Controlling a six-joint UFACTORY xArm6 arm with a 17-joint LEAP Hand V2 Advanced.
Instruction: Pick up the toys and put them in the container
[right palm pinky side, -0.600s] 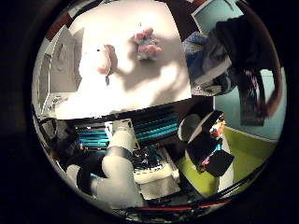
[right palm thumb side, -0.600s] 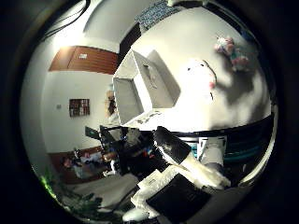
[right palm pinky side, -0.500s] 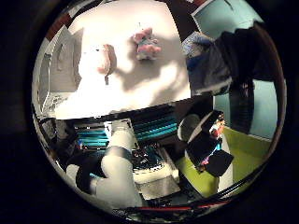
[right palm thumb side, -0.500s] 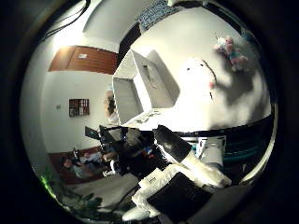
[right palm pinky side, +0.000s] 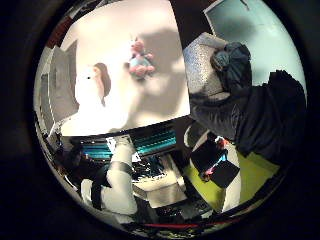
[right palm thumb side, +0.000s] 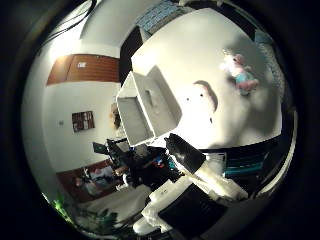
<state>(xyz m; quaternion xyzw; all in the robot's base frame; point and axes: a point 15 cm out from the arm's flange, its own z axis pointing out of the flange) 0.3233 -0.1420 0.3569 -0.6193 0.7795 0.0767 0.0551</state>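
A white plush toy with a brown patch lies on the white table, close to the white open container that stands at the table's edge. A pink and blue plush toy lies a little farther along the table, apart from both. My right hand hangs high above the table's near edge, far from the toys. One black-tipped finger shows stretched out, with nothing in it. The white arm shows below the table's edge.
A grey padded block stands beside the table on the pink toy's side. Teal equipment sits under the table's near edge. A black chair stands on the green floor.
Both views have shifted and turned slightly, so the hand has moved. The two toys and the container lie where they were on the table.
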